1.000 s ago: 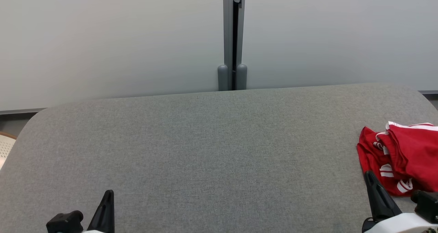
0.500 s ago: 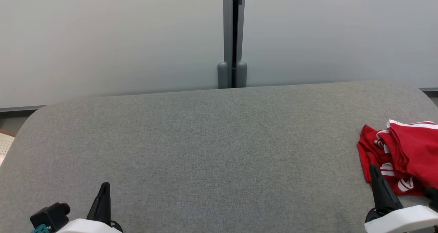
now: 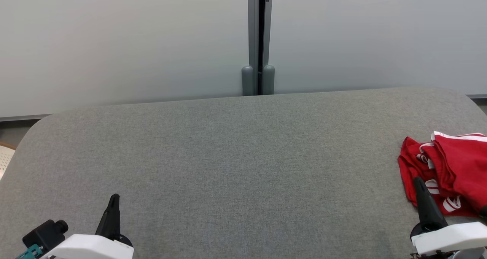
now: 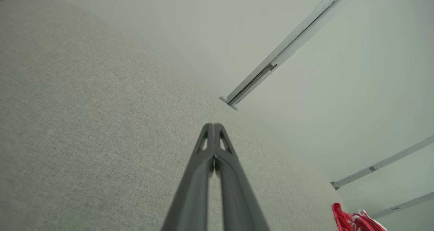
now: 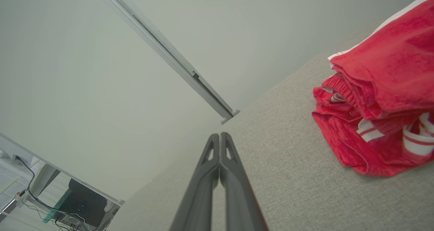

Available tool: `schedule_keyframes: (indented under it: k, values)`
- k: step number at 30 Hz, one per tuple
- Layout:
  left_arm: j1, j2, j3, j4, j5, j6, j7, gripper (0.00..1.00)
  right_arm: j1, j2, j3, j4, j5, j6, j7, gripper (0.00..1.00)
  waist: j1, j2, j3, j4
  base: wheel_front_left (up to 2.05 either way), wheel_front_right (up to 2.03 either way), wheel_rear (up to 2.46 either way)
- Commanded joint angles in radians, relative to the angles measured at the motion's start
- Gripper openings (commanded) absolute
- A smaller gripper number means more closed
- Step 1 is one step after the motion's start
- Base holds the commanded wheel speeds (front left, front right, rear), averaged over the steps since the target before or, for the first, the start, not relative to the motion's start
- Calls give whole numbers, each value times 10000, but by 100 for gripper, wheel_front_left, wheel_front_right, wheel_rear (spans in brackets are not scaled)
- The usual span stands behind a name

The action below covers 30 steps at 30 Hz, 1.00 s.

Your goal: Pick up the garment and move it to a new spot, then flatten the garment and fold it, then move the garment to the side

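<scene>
Red garment (image 3: 454,171) lies crumpled on grey table (image 3: 228,156), just beside the right gripper (image 3: 418,180). That and the left gripper (image 3: 114,196) are pinched together, empty.

garment (image 3: 452,171) | red, white stripes; crumpled heap | right end of grey table (image 3: 236,156)

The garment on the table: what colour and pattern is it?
The garment is red with white stripes, clearest in the right wrist view.

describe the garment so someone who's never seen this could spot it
Start with the wide grey fabric-covered table before the pale wall. At its right edge, just past the right gripper, lies the garment in a crumpled heap. It is bright red with white stripes, the one coloured thing on the grey surface.
</scene>
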<state>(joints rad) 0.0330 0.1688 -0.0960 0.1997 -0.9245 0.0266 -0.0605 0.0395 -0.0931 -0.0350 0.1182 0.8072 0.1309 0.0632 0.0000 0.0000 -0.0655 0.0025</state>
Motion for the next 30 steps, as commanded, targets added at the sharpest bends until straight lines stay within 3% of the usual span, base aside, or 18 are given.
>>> schedule_keyframes:
  k: [1, 30]
  values:
    - [-339, 6, 174, -81, -318, -103, 75, 0, -275, -43, -84, -40, 382, 2, 46, 0, 0, 0, 13, 0, 0, 0, 0]
    - [-834, -496, 1021, 142, -3123, -747, 794, 0, -827, 161, -399, 514, 3668, 1, 255, 0, 0, 0, 242, -9, 0, 0, 0]
